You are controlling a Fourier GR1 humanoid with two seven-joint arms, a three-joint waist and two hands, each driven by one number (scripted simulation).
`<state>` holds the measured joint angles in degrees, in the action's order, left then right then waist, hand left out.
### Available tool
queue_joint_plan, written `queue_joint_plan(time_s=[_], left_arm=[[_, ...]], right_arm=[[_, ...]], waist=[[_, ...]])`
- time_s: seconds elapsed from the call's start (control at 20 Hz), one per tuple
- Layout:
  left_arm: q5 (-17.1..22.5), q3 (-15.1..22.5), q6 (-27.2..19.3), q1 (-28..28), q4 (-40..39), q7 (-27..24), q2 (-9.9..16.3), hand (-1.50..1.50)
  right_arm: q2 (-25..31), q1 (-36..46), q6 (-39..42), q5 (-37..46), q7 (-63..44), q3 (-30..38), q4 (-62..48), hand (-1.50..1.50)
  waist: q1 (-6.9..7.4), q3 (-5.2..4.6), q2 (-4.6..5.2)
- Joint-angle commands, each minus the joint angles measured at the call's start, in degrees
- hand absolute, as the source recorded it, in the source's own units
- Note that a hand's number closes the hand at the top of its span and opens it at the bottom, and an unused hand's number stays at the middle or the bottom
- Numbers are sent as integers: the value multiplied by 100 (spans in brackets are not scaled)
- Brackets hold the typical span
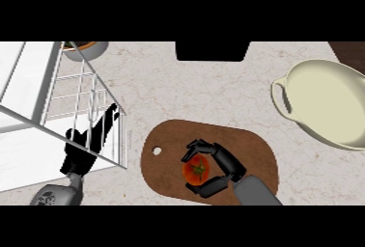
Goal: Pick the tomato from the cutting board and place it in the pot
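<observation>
A red tomato (197,170) with a green stem scar lies on the brown oval cutting board (246,144) in the lower middle of the head view. My right hand (225,164) wraps it, fingers curled over its top and right side and the thumb under its lower edge. The cream pot (335,103) with a side handle stands at the right edge, well apart from the board. My left hand (91,140) rests at the left, fingers straight and pointing up behind the bars of a white wire rack.
A white wire dish rack (78,101) fills the left side. A grey bowl (87,49) sits at the top left behind it. A black object (212,50) stands at the counter's far edge, top centre. Marble counter lies between board and pot.
</observation>
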<state>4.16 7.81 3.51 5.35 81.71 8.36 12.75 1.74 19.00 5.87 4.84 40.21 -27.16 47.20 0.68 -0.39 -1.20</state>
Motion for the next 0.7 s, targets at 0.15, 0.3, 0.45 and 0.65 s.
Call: queue_joint_plan(time_s=[0.15,0.3,0.45,0.65], left_arm=[[18,61,36,-232,-109,-63,-131,0],[18,-23,-30,-150,25,-48,-101,0],[7,-21,37,-277,113,-55,-10,0],[92,-13,68,-258,191,-20,-80,0]], right_arm=[[2175,28,1636,-640,881,810,-512,150],[3016,-31,1982,-629,938,948,-689,150],[3830,103,2466,-1009,1167,1360,-817,150],[4672,250,2811,-1279,1487,1702,-1006,150]], waist=[[-111,49,218],[-288,62,321],[-213,97,334],[-154,126,347]])
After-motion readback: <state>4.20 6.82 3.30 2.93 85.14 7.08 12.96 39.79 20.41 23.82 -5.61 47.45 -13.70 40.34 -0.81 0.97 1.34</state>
